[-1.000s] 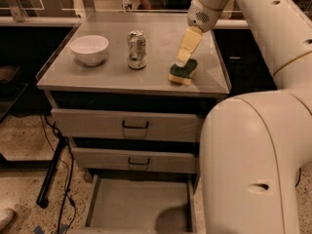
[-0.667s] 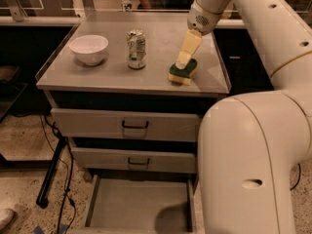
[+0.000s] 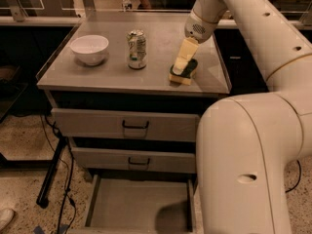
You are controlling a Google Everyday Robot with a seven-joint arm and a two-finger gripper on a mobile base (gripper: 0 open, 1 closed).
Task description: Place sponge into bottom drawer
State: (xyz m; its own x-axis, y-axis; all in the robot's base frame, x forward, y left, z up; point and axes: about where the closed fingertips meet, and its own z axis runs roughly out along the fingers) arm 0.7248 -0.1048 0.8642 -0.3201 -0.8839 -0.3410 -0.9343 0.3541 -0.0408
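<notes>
The sponge (image 3: 189,71) lies on the grey cabinet top (image 3: 112,76) near its front right corner, to the right of a drinks can (image 3: 137,48) and a white bowl (image 3: 89,48) further left. The gripper (image 3: 178,68) reaches down from the far right and its pale tip rests on the sponge's dark green top; I cannot tell how far the jaws are open or whether they grip it. Below the two closed drawers, the bottom drawer (image 3: 136,206) stands pulled out, well apart from the sponge
</notes>
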